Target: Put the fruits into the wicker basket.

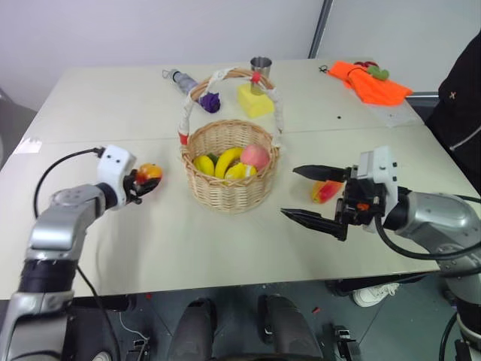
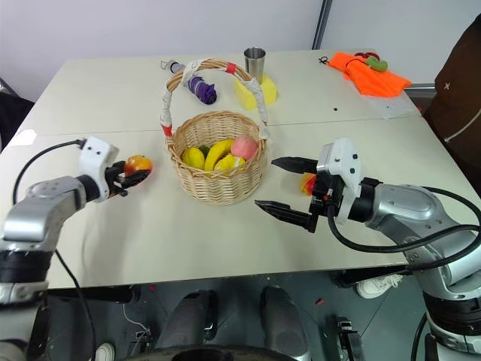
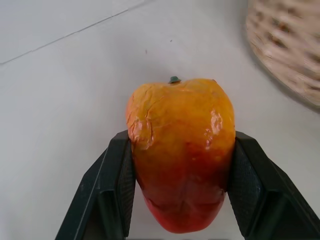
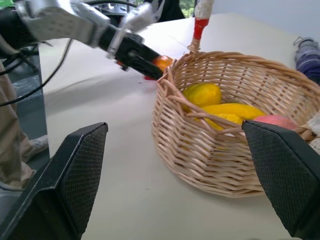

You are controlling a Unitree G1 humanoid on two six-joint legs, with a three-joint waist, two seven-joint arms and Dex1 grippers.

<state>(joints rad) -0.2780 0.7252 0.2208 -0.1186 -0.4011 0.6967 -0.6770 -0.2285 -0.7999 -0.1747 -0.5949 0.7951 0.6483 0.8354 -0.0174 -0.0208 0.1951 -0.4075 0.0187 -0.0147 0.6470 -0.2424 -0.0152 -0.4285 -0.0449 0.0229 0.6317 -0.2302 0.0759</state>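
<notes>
Left pincer (image 1: 143,183) pinching the peach-shaped fruit (image 1: 149,174), one black finger pressed on each flank; in the left wrist view the stem end points away from the wrist. Fruit sits at about 9 o'clock from the wicker basket (image 1: 230,188), near its wall but apart from it. Whether the fruit rests on the surface (image 1: 188,248) or is held just off it cannot be told.

Right pincer (image 1: 316,195) spread wide, nothing between the fingers, hanging over the surface at about 3 o'clock from the basket, fingers pointing toward it.

Oval fruit (image 1: 325,190), red and yellow, lies on the surface at 3 o'clock from the basket, partly behind the right pincer fingers, not gripped.

Basket near the middle of the surface, handle upright. Inside: a yellow banana, other yellow fruits and a pink peach (image 1: 255,156).

At 12 o'clock from the basket: yellow sponge block (image 1: 255,101), metal cup (image 1: 260,66), purple object (image 1: 210,101). Orange cloth (image 1: 368,81) at about 2 o'clock, well apart
</notes>
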